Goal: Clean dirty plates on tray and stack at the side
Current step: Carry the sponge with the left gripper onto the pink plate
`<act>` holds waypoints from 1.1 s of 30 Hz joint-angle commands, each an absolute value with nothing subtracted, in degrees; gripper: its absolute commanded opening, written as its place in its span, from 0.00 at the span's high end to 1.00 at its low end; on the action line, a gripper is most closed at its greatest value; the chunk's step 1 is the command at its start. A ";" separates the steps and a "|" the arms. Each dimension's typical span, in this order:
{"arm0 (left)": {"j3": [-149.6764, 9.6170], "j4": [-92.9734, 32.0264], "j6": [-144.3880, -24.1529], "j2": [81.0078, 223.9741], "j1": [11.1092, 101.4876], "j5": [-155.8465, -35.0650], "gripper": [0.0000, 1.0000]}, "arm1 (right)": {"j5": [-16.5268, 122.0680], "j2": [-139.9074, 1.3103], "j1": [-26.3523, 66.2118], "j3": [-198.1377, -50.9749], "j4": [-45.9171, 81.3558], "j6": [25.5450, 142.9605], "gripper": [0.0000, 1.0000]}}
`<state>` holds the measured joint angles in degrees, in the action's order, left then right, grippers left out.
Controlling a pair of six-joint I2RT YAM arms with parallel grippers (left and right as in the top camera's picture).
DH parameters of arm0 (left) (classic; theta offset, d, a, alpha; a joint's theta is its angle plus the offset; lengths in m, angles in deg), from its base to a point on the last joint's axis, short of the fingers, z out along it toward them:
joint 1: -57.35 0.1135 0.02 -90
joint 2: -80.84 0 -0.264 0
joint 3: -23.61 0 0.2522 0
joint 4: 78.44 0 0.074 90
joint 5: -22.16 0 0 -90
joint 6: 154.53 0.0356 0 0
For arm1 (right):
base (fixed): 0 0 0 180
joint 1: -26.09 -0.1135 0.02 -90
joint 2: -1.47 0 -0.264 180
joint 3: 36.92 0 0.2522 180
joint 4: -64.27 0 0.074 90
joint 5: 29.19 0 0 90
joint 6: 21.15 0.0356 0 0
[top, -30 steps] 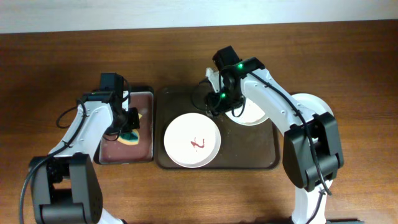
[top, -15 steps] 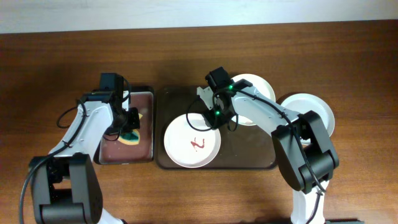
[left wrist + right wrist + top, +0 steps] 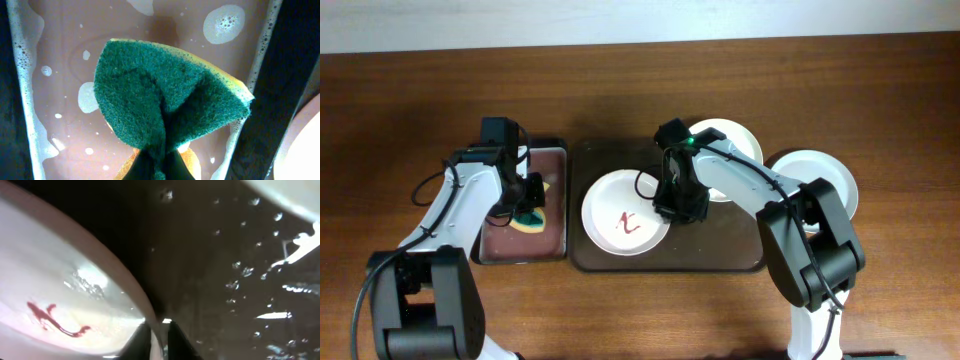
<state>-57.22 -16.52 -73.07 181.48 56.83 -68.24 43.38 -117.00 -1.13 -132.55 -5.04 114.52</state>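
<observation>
A white plate point(image 3: 625, 212) with a red-brown squiggle lies on the left half of the dark brown tray point(image 3: 720, 250). My right gripper point(image 3: 676, 205) is shut on its right rim; the wrist view shows the rim between the fingers point(image 3: 159, 337) and the smeared plate point(image 3: 55, 305). A second white plate point(image 3: 730, 170) sits at the tray's back right, partly under the right arm. A third white plate point(image 3: 820, 180) lies on the table right of the tray. My left gripper point(image 3: 527, 205) is shut on a green and yellow sponge point(image 3: 165, 95) over the small tray.
The narrow black tray point(image 3: 555, 150) with reddish soapy water point(image 3: 60, 65) stands left of the brown tray. Water drops lie on the brown tray's floor point(image 3: 240, 270). Bare wood table surrounds both trays.
My right gripper moved from the back plate down to the smeared plate's right rim and shut on it. That plate shifted and turned. The left arm has not moved.
</observation>
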 commanded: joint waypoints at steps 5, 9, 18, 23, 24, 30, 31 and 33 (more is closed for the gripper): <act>-57.53 -16.63 -71.98 182.10 57.03 -69.16 1.00 | 49.33 -117.31 -0.15 -132.22 5.27 103.09 0.62; -57.53 -16.63 -71.98 182.10 57.03 -69.18 1.00 | 55.19 -117.31 -0.15 -132.20 5.86 101.63 0.95; -57.53 -16.65 -71.98 182.10 57.03 -69.18 1.00 | 53.98 -117.31 -1.04 -132.20 -3.27 113.61 0.96; -60.39 -17.59 -71.93 181.20 56.99 -76.81 1.00 | 54.01 -117.31 -1.81 -132.20 -3.01 112.12 0.96; -62.47 -18.55 -71.93 180.13 56.68 -82.10 1.00 | 53.98 -117.31 -1.81 -132.20 -2.62 110.85 0.96; -61.70 -25.48 -79.95 181.03 48.00 -93.64 1.00 | 53.96 -117.31 -1.81 -132.20 -2.42 110.87 0.96; -61.00 -27.23 -80.00 182.03 45.77 -94.25 1.00 | 53.96 -117.31 -1.81 -132.20 -2.44 110.85 0.96; -60.63 -29.22 -81.18 184.24 42.23 -94.25 1.00 | 53.96 -117.31 -1.81 -132.20 -2.71 110.85 0.96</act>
